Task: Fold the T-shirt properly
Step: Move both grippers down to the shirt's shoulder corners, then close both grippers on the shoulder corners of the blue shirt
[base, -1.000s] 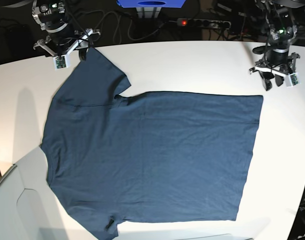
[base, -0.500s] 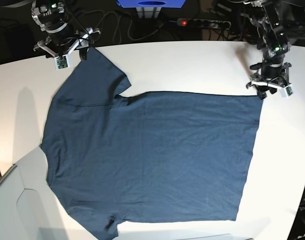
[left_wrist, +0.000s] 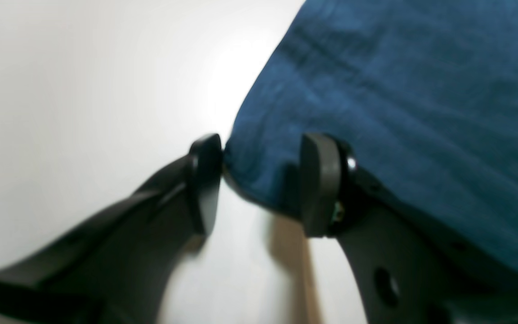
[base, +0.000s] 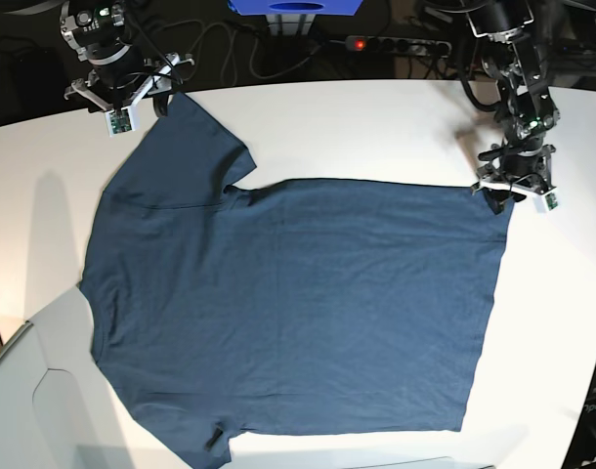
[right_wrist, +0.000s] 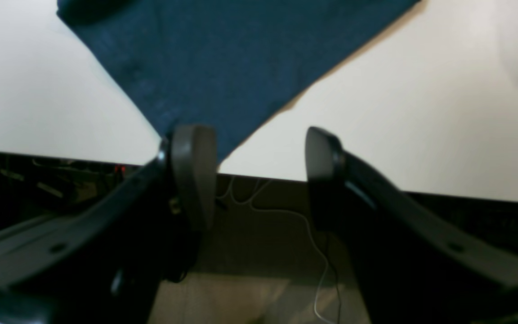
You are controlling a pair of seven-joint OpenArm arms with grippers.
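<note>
A broad white table (base: 376,117) with a curved far edge is filling most of the base view, its surface catching soft overhead light and showing a bright glare patch in the left wrist view. Behind it the room is lying in darkness. A black power strip (base: 401,44) with a glowing red switch is sitting on the floor past the table edge, with dark cables (base: 220,49) looping beside it. A blue box (base: 296,8) is standing at the top centre. Under the table edge, the right wrist view is showing a pale floor (right_wrist: 241,297) with a thin white cable (right_wrist: 317,252) trailing across it
</note>
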